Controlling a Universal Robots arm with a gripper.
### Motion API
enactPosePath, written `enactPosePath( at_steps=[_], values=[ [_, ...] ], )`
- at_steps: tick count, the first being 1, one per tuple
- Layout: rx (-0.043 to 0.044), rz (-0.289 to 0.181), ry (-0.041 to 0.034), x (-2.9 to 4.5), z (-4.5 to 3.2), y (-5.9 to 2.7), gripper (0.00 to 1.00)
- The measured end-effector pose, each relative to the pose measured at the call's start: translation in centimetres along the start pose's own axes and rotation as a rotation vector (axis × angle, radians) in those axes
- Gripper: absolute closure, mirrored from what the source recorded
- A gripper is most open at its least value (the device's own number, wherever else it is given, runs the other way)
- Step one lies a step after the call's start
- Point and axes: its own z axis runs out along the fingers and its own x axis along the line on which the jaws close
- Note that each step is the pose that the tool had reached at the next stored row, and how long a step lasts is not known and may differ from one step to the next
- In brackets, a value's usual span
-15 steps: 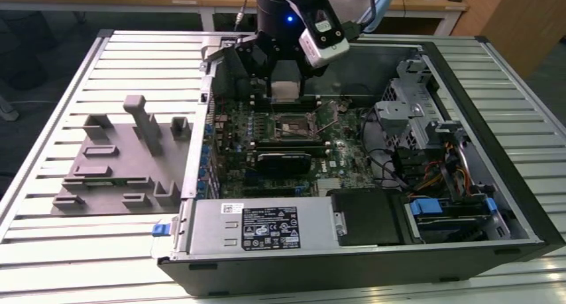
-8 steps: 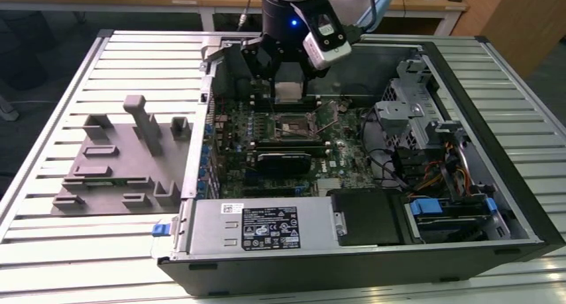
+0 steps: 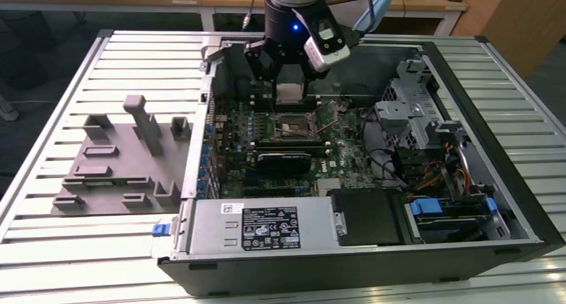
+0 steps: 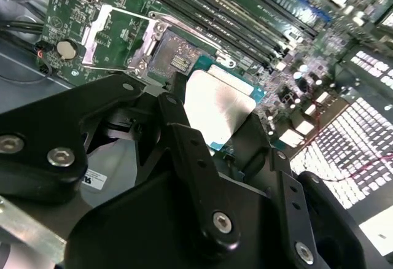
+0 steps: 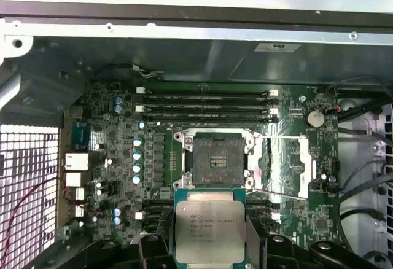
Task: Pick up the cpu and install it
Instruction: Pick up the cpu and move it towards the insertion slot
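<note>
Flat square silver-topped cpu (image 5: 210,229) is being clamped by its edges in the black gripper (image 5: 210,253), face-up above the open black motherboard socket (image 5: 214,158), apparently for alignment

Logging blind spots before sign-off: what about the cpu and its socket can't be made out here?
Underside of the cpu: faces away in both wrist views.
Edges of the cpu at the gripper: covered by its black fingers in the second wrist view.
Pins of the socket: too small in the exterior view; partly behind the cpu in the second wrist view.
Exact gap between cpu and socket: no view settles it.
</note>
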Motion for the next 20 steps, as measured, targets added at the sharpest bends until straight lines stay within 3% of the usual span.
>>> enactPosePath(
  at_steps=[20],
  values=[
    [-0.0001,-0.004,0.0030,-0.85,3.31,2.04,0.46]
  ],
)
